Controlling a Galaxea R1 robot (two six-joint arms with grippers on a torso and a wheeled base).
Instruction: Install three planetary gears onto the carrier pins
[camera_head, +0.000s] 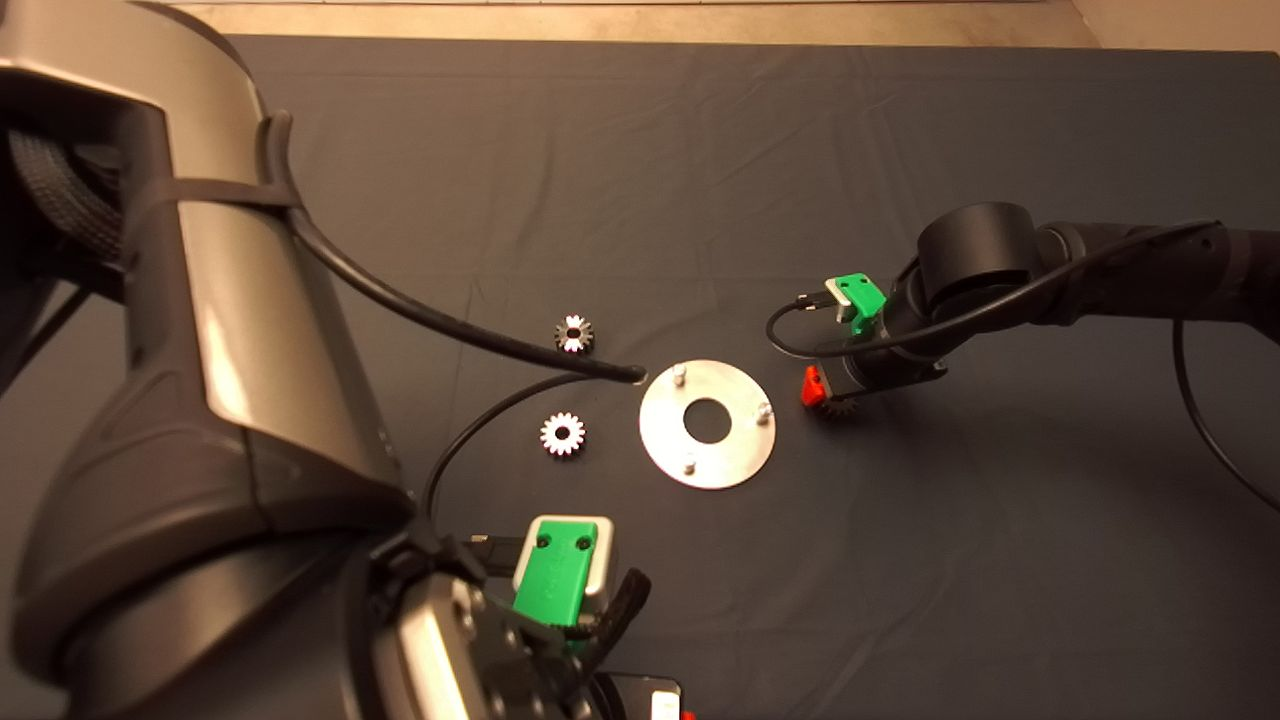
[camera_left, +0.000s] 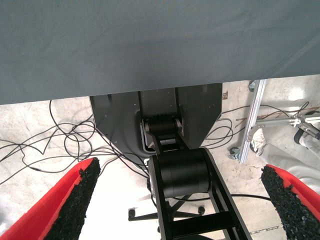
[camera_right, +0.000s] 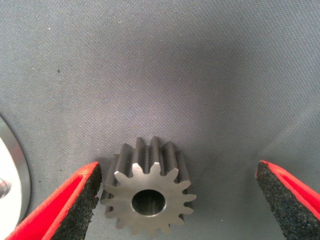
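Right gripper (camera_right: 177, 200): fingers spread wide, nothing held. In the right wrist view a planetary gear (camera_right: 148, 199) lies flat on the dark mat (camera_right: 200, 75) in the gap, bore up. It sits off-centre, close beside one black pad (camera_right: 82, 200); contact there cannot be confirmed. A broad strip of bare mat separates it from the other pad (camera_right: 280, 197).

Head view: the right gripper (camera_head: 822, 392) comes in from the right, low over the mat (camera_head: 1000, 550), just beside the right rim of the silver disc (camera_head: 735, 445). Only one red finger (camera_head: 813, 387) shows, the rest hidden under the wrist. The gear's teeth (camera_head: 832, 410) peek out directly below the gripper, apart from the disc. The disc edge (camera_right: 15, 165) also shows at the side of the right wrist view.

Disc flat on the mat, large centre hole, three carrier pins upright: one at the upper left (camera_head: 680, 373), one at the right (camera_head: 763, 409), one at the bottom (camera_head: 689, 465). All three pins bare.

Two more gears lie flat, left of the disc: one (camera_head: 574, 334) seen beside the left arm's black cable (camera_head: 450, 325), which hangs above the mat, the other (camera_head: 562, 434) nearer the front edge, both apart from the disc.

Left gripper (camera_left: 180, 200): parked at the lower left, off the mat edge, fingers wide apart and empty; its wrist view shows the floor with loose cables (camera_left: 50, 145).
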